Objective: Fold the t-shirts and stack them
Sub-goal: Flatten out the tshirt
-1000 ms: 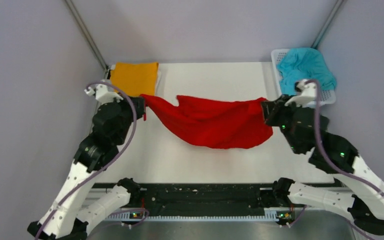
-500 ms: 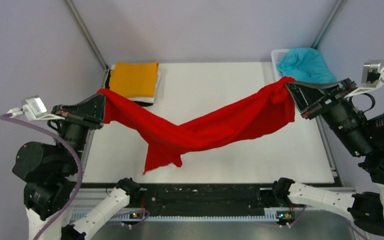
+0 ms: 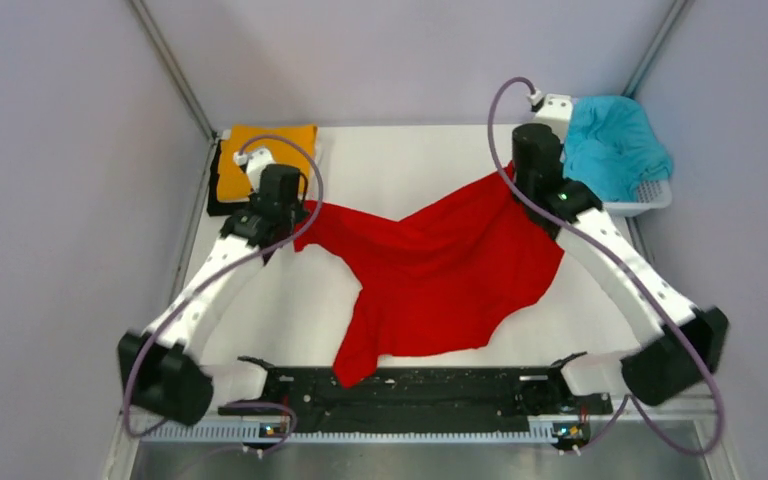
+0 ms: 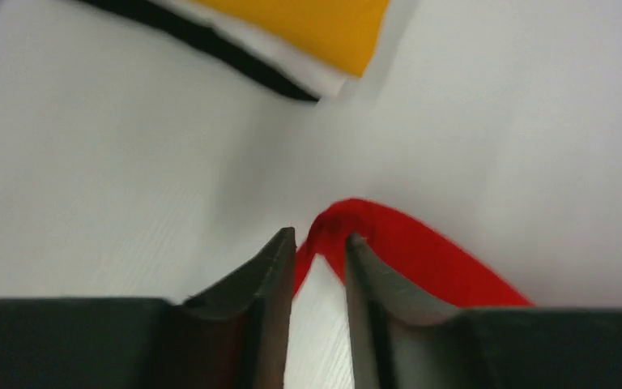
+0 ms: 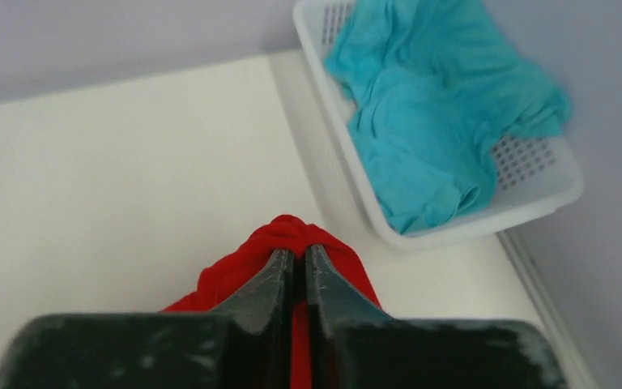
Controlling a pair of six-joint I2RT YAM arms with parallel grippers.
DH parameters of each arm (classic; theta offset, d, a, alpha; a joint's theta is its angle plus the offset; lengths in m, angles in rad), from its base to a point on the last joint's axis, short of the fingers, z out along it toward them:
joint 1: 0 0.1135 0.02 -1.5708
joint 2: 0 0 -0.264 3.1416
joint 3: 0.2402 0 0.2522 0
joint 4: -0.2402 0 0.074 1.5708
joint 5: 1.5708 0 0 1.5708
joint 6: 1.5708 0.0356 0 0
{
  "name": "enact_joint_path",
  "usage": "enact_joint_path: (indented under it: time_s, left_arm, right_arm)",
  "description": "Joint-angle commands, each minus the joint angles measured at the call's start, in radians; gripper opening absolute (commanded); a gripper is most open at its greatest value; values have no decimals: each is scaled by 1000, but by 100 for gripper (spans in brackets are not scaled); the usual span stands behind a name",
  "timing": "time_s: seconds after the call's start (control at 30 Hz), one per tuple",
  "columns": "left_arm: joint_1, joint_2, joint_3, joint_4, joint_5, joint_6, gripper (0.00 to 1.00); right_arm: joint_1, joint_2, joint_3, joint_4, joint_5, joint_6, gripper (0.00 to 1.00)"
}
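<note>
Your left tool is letting go of a fold of the red t-shirt, fingers opening at the cloth. Your right tool is clamped on another bunched edge. Your left arm and right arm stretch forward over the desk, with the shirt sagging between them onto it. From above, each arm's end hides its fingers. A folded orange t-shirt lies far left, and a teal t-shirt fills the basket far right.

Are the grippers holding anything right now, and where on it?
Only the right gripper holds the red t-shirt, by a bunched fold at its right end; the left gripper is letting go of its left edge.
</note>
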Motion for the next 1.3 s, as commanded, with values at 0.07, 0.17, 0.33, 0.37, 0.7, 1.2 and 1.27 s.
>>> enact_joint_path:
  time_s: [0.07,0.17,0.33,0.37,0.7,1.2,1.27]
  left_arm:
    - [121,359,80,-41,129,-43,93]
    - [121,378,97,-32,154,-35,98]
    - [122,252,-3,-2,200,-44,99]
    - [121,229,-24,-12,211,-44,99]
    - [122,13,-285,-14,244,-127,99]
    - [125,-178,-419,9,165,-212,99]
    - [125,-182,-422,6,166,-214,99]
  right_arm:
    - [-140,320,27,227,-220,-4,53]
    - [-139,418,171,91,-209,32,73]
    - [-114,272,-14,9,-377,208,99]
    - [-101,229,-85,-10,-437,258,99]
    - [270,-32,-659,3,-688,592,99]
    - [-135,89,-807,77,-611,493,99]
    - [-229,108,-774,87,-615,457,99]
